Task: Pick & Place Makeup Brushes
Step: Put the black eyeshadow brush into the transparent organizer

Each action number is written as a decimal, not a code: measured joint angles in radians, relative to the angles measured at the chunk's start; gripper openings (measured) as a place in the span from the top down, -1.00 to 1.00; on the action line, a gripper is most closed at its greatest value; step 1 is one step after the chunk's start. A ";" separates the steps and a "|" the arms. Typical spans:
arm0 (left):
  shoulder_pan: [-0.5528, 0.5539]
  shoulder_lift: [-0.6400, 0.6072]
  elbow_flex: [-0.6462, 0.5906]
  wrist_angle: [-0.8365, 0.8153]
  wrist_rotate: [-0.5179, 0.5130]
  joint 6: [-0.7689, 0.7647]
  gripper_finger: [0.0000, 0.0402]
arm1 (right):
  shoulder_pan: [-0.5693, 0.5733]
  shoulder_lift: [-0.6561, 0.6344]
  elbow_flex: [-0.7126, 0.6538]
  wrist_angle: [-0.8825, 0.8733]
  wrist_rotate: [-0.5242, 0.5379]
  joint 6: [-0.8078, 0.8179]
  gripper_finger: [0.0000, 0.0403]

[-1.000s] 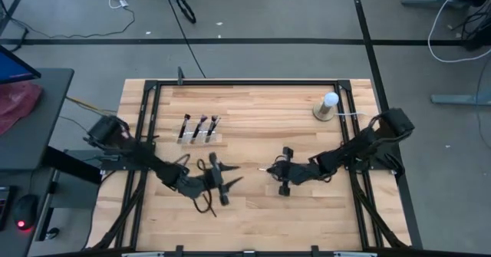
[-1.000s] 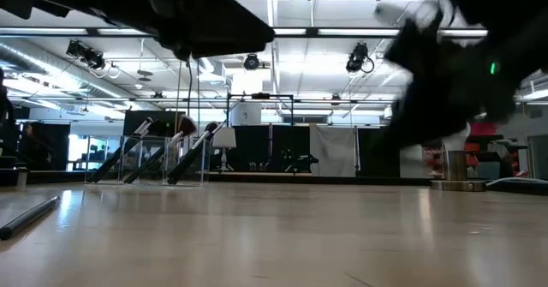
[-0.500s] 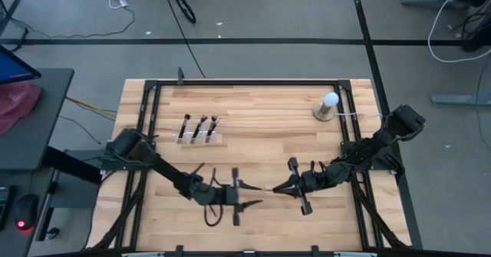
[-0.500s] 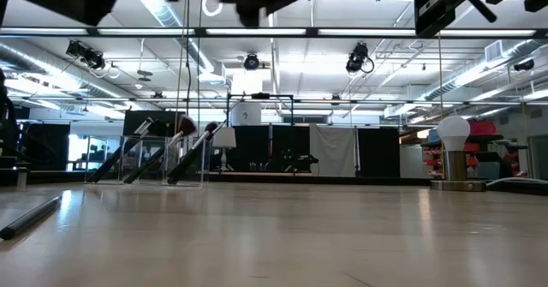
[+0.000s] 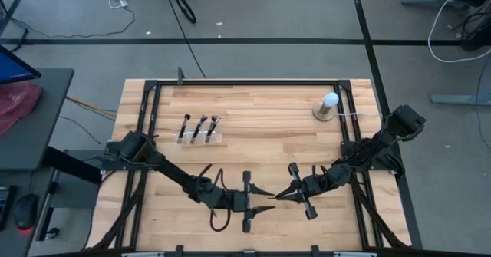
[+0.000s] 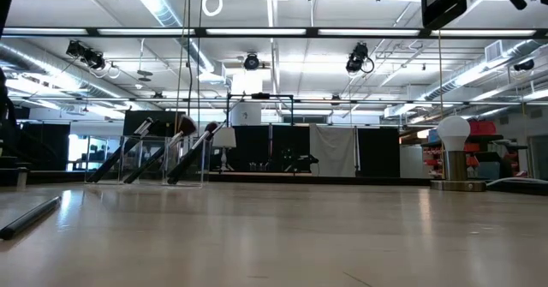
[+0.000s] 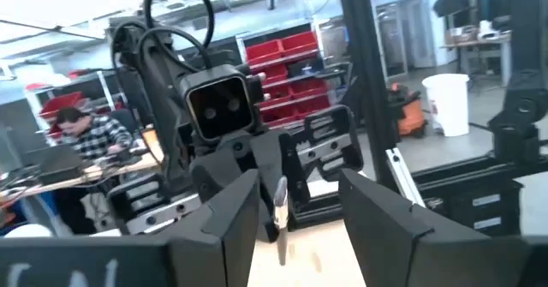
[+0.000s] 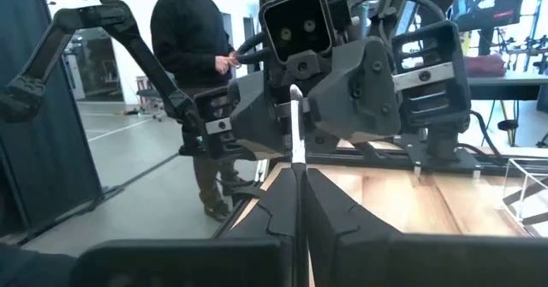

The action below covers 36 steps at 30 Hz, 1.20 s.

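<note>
My right gripper point(image 5: 279, 196) is shut on one thin makeup brush point(image 8: 294, 124) above the table's near middle. The brush sticks out level toward my left gripper point(image 5: 259, 199). That gripper faces it, open, with a finger on either side of the brush's free end point(image 7: 280, 203) and not touching it. Three more makeup brushes point(image 5: 198, 126) lean in a clear holder point(image 6: 163, 160) at the far left. Another brush point(image 6: 30, 217) lies flat on the table at the left of the low view. My right gripper pinches the brush point(image 8: 294, 160) between its two fingers. The brush runs along the fingers and juts out past their tips, level, toward the table's left. It is lifted clear of the table. Which end sits in the fingers I cannot tell.
A white ball on a round base point(image 5: 327, 106) stands at the far right of the table. A black frame point(image 5: 245, 84) runs around the wooden top. Bare wood lies between the holder and the ball. A person point(image 8: 199, 56) stands in the room beyond the table.
My left gripper has swung toward the table's right and near edge and risen, ending in front of the right gripper. My right gripper has lifted, moved toward the near edge and tipped up to level, carrying the brush clear of the table. Both grippers' fingers have left the low view.
</note>
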 joint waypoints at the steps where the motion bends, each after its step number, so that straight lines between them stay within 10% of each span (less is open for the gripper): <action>1: 0.004 0.000 0.001 -0.002 0.018 -0.003 0.18 | 0.000 0.000 0.000 0.000 0.000 0.000 0.96; 13: 0.004 0.000 0.002 -0.018 0.026 -0.006 0.91 | 0.003 0.000 0.001 -0.008 -0.004 0.000 0.94; 19: -0.023 -0.047 0.002 -0.129 -0.080 -0.033 0.90 | 0.001 -0.014 0.001 -0.025 0.010 0.024 0.75; 28: -0.107 -0.356 0.002 -0.928 -0.554 -0.421 0.91 | 0.008 -0.107 -0.031 -0.142 0.048 0.093 0.39; 36: -0.022 -0.607 0.002 -2.018 -0.580 -1.302 0.91 | 0.008 -0.097 -0.039 -0.155 0.045 0.131 0.34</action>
